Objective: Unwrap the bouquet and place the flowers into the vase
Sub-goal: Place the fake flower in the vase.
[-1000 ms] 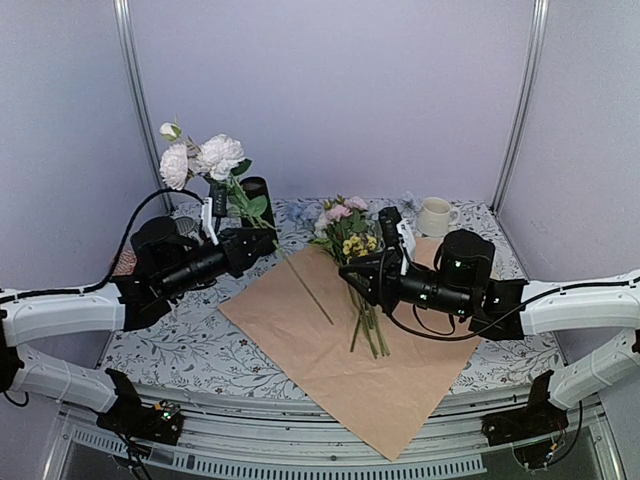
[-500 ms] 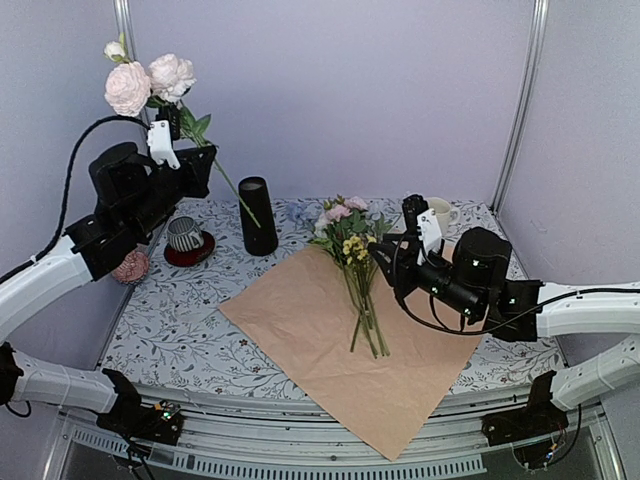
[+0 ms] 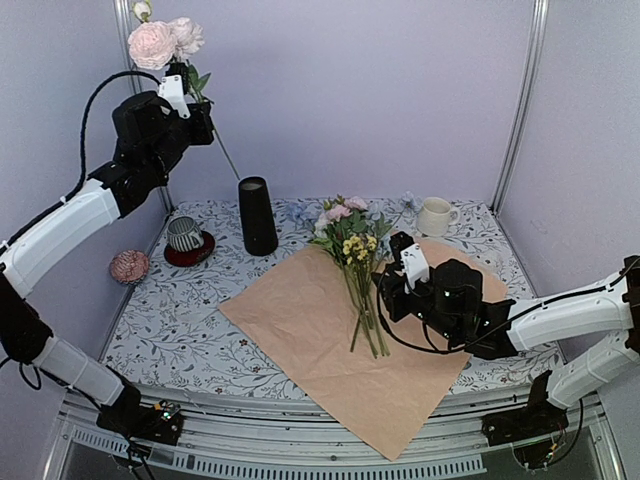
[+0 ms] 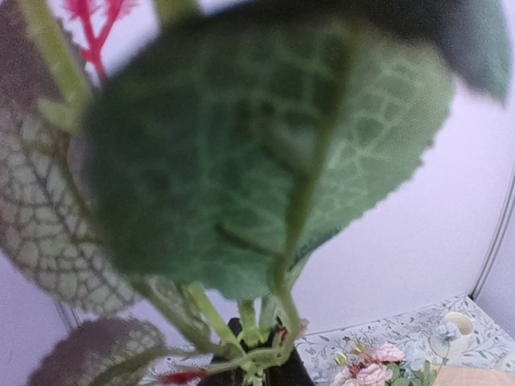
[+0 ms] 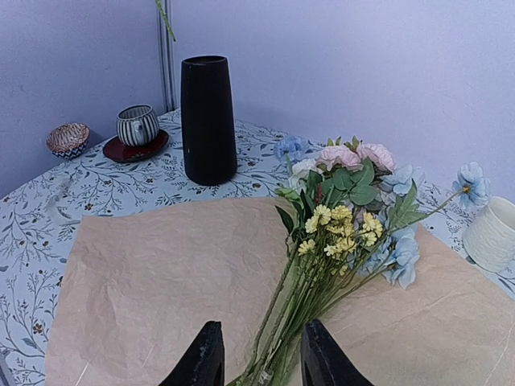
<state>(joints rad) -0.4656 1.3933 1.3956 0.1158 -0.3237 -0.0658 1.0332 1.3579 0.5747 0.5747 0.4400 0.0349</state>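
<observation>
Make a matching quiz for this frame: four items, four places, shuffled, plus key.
Items
1. vase
2. mug
3. striped cup
4. pink blooms

Places
A. on a red saucer
B. high in the air, on a stem in the left gripper
C. back right, off the paper
D. upright, left of the bunch

Pairs: 1-D, 2-C, 3-A, 4-B

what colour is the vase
The vase is plain matte black, clearest in the right wrist view.
</observation>
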